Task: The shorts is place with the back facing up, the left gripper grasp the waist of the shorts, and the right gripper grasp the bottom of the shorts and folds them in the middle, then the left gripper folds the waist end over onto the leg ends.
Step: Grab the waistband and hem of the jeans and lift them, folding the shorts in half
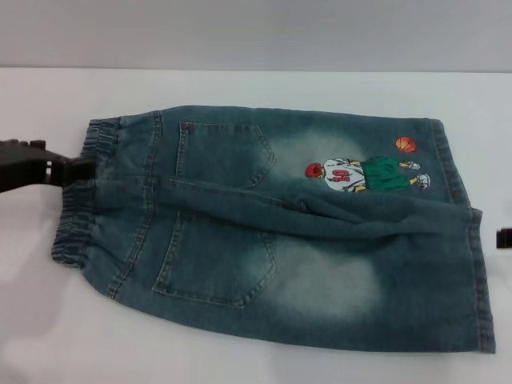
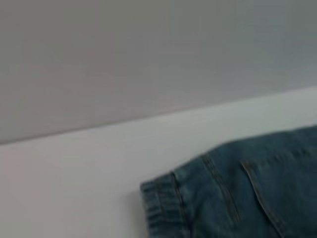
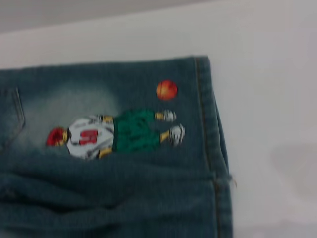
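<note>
The faded blue denim shorts (image 1: 272, 232) lie flat on the white table with both back pockets up. The gathered waist of the shorts (image 1: 76, 216) is at the left, and its corner shows in the left wrist view (image 2: 161, 203). My left gripper (image 1: 86, 170) reaches in from the left edge, its tip at the middle of the waistband, where the band dips inward. The bottom of the shorts (image 1: 480, 272) is at the right, and one hem (image 3: 210, 124) runs beside the cartoon player print (image 3: 114, 134). Only a black sliver of my right gripper (image 1: 504, 238) shows, just right of the leg ends.
The white table (image 1: 240, 88) runs all around the shorts, with a grey wall (image 1: 256, 32) behind its far edge. A long crease runs along the middle of the shorts between the two legs.
</note>
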Motion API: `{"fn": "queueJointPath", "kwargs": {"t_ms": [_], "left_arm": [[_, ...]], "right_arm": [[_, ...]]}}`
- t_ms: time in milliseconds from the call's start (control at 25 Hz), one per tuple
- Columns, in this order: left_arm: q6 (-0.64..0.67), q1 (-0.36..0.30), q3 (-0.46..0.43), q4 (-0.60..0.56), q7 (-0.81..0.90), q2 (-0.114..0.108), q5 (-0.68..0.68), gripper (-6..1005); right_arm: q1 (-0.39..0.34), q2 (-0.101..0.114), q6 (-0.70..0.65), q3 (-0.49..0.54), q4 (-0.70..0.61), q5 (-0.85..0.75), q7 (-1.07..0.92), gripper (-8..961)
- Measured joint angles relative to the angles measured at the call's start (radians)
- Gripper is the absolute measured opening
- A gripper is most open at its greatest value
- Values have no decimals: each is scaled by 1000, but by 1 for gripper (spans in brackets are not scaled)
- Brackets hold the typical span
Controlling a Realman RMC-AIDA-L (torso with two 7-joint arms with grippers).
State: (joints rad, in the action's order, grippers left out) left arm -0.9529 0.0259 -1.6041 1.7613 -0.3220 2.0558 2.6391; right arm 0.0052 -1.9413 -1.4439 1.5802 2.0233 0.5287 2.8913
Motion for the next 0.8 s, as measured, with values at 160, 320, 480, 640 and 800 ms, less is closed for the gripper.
{"fn": "queueJointPath", "kwargs": {"t_ms": [160,320,480,640,800], "left_arm": [[-111,6,-12,38,21,1,46,756],[-234,37,-13,50,79,1,134,756],[-309,63,-13,27,108,1,182,755],[-330,99,-11,-32,118,1,181,754],[-364,149,-1,-86,127,3,181,753]], "right_arm": [[-31,-27,-18,-4,-1,-35,-1,694],[-54,-60,-20,-16,-8,-112,-2,694],[-55,-77,-8,-41,-23,-148,-3,694],[-38,-82,24,-57,-65,-151,-3,694],[-26,-82,26,-60,-70,-151,-4,694]]}}
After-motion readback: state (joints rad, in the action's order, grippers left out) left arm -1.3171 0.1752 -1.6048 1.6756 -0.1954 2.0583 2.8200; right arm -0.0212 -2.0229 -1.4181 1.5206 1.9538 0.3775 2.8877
